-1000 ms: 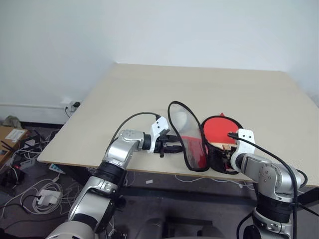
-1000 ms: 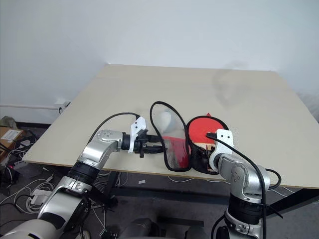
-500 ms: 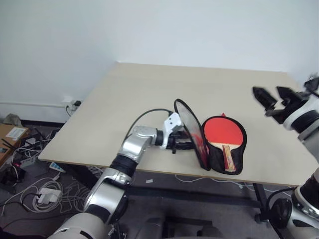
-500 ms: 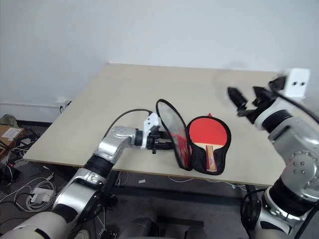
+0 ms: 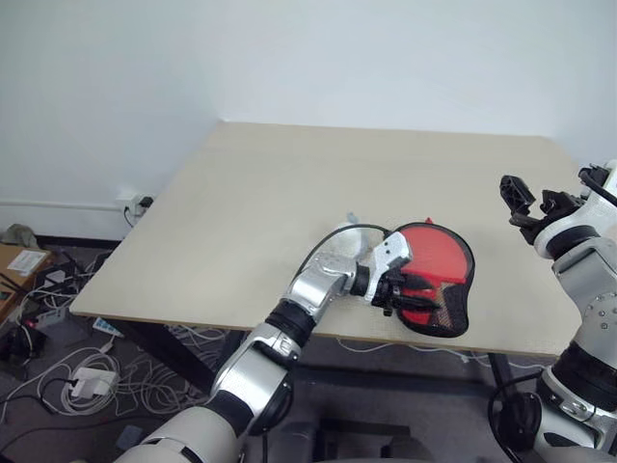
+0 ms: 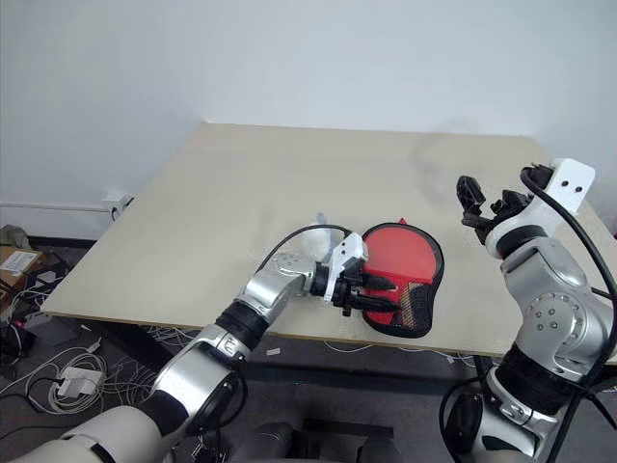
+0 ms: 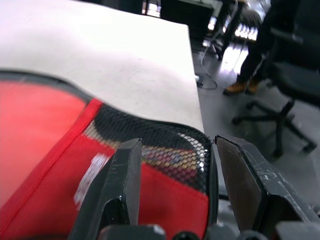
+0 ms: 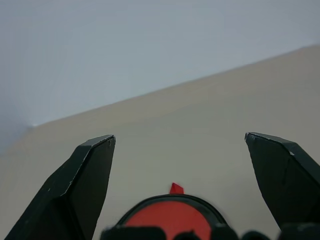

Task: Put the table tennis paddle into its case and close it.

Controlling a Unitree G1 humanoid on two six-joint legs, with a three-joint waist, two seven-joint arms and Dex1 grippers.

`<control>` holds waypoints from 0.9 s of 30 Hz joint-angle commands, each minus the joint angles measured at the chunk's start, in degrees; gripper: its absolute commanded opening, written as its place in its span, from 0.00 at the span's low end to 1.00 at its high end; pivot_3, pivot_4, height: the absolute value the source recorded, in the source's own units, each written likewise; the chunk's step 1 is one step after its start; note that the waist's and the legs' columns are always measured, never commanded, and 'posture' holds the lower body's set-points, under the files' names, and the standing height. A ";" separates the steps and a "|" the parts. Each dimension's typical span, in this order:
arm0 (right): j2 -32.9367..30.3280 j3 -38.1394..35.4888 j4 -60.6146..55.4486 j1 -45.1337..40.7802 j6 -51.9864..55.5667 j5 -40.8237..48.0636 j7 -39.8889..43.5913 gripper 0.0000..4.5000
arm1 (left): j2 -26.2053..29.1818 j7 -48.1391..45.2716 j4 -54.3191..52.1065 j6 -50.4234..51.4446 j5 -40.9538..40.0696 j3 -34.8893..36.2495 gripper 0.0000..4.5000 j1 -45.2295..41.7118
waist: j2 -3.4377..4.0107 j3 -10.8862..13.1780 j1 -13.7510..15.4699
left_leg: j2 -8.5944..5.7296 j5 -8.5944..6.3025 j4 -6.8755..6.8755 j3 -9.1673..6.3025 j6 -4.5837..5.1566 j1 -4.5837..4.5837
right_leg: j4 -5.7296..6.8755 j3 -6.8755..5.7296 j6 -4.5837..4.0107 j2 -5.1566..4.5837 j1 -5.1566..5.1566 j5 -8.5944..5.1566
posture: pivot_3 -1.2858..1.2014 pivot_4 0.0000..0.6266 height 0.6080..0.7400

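**Two halves folded together, zipper not yet run**

Both halves of the case (image 5: 434, 280) now lie one on the other near the front edge of the table (image 5: 241, 212), red top with its black mesh end toward the robot. The handle of the table tennis paddle shows through the mesh; the paddle is inside under the lid.

At the case's left side sits the left gripper (image 6: 371, 294), reaching across from the left, its two black fingers (image 7: 125, 185) partly spread over the mesh end and the zipper rim. Whether they pinch the fabric or only press on it cannot be told.

Well to the right of the case and raised above the table, the right gripper (image 6: 485, 204) stands with its jaws spread wide and empty, pointing away toward the wall.

The case's long axis runs roughly from the front edge toward the wall, mesh end nearest. For the zipper pull, which cannot be made out, the left gripper is much the nearer.
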 commanded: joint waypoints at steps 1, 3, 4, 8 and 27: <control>0.03 -0.59 -1.34 0.23 -1.95 0.67 -1.78 1.00 | 1.15 1.92 -6.22 7.59 -3.91 4.15 0.55 -0.47 | 0.01 0.00 0.01 | 0.00 0.00 0.00 0.00 0.00 0.00 | 0.00 0.00 0.00 0.00 0.00 0.00 | 0.52 0.00 0.81; 0.20 -0.28 -1.34 0.67 -2.31 0.87 -2.38 1.00 | 1.64 4.48 -7.87 13.77 -5.47 6.10 0.67 -0.40 | 0.02 -0.01 0.01 | 0.00 0.00 0.01 -0.01 0.00 0.00 | 0.00 0.00 0.00 -0.01 -0.01 0.00 | 0.52 0.00 0.81; 0.14 -0.07 -1.30 0.86 -2.47 0.91 -2.55 1.00 | 1.69 5.78 -8.29 15.97 -5.85 6.74 0.74 -0.39 | 0.02 -0.01 0.06 | -0.01 0.00 0.01 -0.01 0.00 0.00 | 0.00 0.00 0.00 0.00 0.00 0.00 | 0.52 0.00 0.81; 0.29 1.55 -0.65 1.57 -3.36 0.33 -3.13 1.00 | -0.22 14.79 -5.86 24.36 -6.79 10.72 0.98 -0.99 | 0.01 0.00 0.06 | -0.04 0.00 0.03 -0.06 0.00 0.00 | 0.00 -0.01 0.00 -0.01 0.02 0.00 | 0.52 0.00 0.81; -0.35 3.30 0.31 2.27 -5.21 0.61 -5.04 1.00 | -10.12 28.30 9.57 42.77 -13.87 21.38 0.98 -9.34 | 0.00 0.00 0.04 | -0.03 0.02 0.00 -0.04 -0.04 0.00 | 0.00 0.00 0.00 -0.02 -0.02 0.00 | 0.52 0.00 0.81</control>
